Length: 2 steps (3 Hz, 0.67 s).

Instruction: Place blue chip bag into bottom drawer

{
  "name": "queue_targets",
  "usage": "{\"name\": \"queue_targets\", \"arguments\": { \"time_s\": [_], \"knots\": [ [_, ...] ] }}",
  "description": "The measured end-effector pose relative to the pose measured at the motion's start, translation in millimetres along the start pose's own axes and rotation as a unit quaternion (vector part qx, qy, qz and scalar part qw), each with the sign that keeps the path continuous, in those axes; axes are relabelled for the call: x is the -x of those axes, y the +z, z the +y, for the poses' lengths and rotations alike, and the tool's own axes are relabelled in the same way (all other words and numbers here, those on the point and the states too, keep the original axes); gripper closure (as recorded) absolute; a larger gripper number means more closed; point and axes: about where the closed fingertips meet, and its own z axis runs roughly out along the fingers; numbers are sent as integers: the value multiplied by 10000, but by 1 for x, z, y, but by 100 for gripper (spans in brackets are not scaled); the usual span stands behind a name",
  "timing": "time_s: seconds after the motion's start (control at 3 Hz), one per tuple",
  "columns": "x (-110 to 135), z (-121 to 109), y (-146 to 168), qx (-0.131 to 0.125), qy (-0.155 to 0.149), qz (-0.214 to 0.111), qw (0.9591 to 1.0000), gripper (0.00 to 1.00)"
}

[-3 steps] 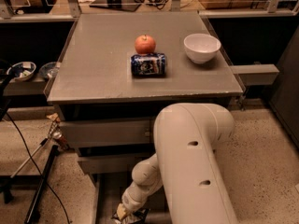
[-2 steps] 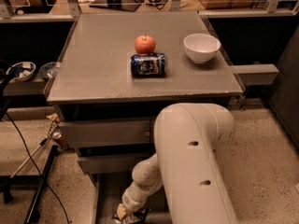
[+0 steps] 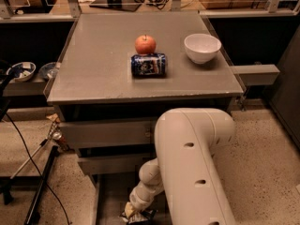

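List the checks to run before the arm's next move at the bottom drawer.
1. The bottom drawer is pulled out: ok.
2. The gripper is low over it, at the picture's bottom edge: ok.
3. The blue chip bag is at the gripper: ok.
4. Bag resting on the drawer floor: cannot tell.
5. The can, apple and bowl sit on the tabletop, away from the arm: ok.

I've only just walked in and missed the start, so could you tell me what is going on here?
The robot's arm reaches down in front of the cabinet, with its gripper low over the pulled-out bottom drawer. A crinkly bag, apparently the blue chip bag, sits right at the gripper inside that drawer; it has not been released. Up on the table, an apple, a blue can lying on its side and a white bowl are well away from the arm.
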Motion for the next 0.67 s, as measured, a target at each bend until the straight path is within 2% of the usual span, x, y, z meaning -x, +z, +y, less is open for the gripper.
{"name": "queue_targets", "arguments": {
  "time_s": [0.33, 0.67],
  "knots": [
    [2, -23, 2, -41, 267, -13, 9996, 100],
    [6, -37, 4, -16, 451, -41, 9990, 100]
  ]
}}
